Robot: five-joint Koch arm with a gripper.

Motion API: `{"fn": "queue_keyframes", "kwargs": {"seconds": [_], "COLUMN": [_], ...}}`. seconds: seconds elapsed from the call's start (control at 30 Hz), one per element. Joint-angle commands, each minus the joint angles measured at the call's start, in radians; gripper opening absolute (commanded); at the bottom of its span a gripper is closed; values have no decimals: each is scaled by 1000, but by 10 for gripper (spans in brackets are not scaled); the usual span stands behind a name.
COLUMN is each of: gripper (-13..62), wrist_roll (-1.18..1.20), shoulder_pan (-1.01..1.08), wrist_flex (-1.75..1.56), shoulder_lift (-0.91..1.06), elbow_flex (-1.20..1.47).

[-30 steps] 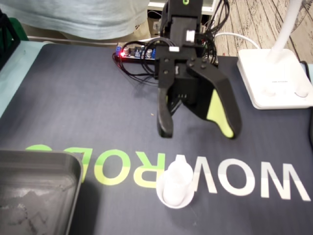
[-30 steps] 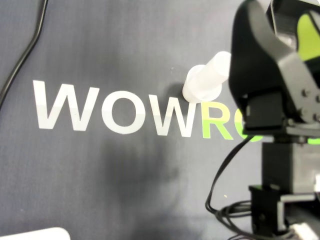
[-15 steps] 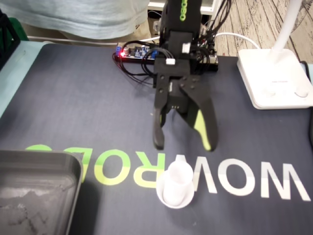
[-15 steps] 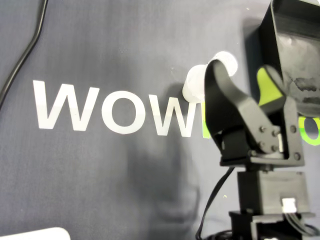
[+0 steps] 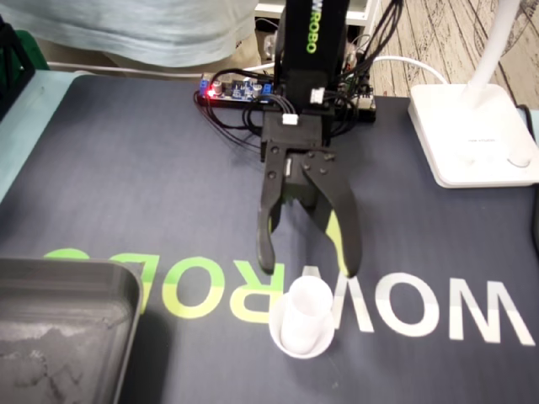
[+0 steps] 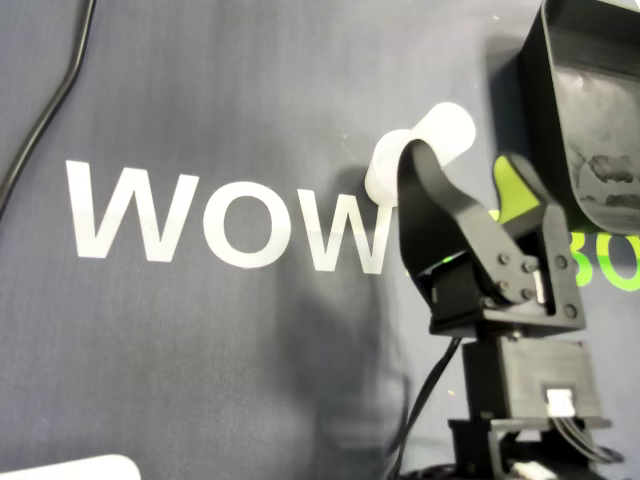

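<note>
Your dark WOWROBO mat (image 5: 126, 185), grey tray (image 5: 67, 328) btm-left in fixed view, white lamp base (image 5: 472, 135) top-right, red-LED board (image 5: 226, 89) at back

We've got two cams on this one. The fixed view sits past the front edge of the mat (image 5: 126, 168), up high and tilted down, facing the arm's base at the far end, so the lettering (image 5: 404, 311) reads upside down to us. It's far enough back to catch most of the mat.

The overhead view looks straight down from much closer, turned the other way round: the lettering reads upright and the arm comes in from the bottom edge.

Both views share the lettering, the white cup (image 6: 440, 130), the gripper (image 5: 307, 268) and the tray (image 5: 67, 286).
</note>
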Motion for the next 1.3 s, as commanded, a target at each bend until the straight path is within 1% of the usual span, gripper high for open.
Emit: {"fn": "queue_keyframes", "kwargs": {"seconds": [0.0,1.0,1.13,1.27], "gripper": [329,328,302,301], "wrist_roll": [-2,-14,-12,-11], "shoulder_pan": [0,-25,-31,-35], "wrist_flex": [-87,-89,-89,-89], "shoulder_lift": [-9,-299,-336,-371], "elbow_flex": [-23,-268,-295,-318]}}
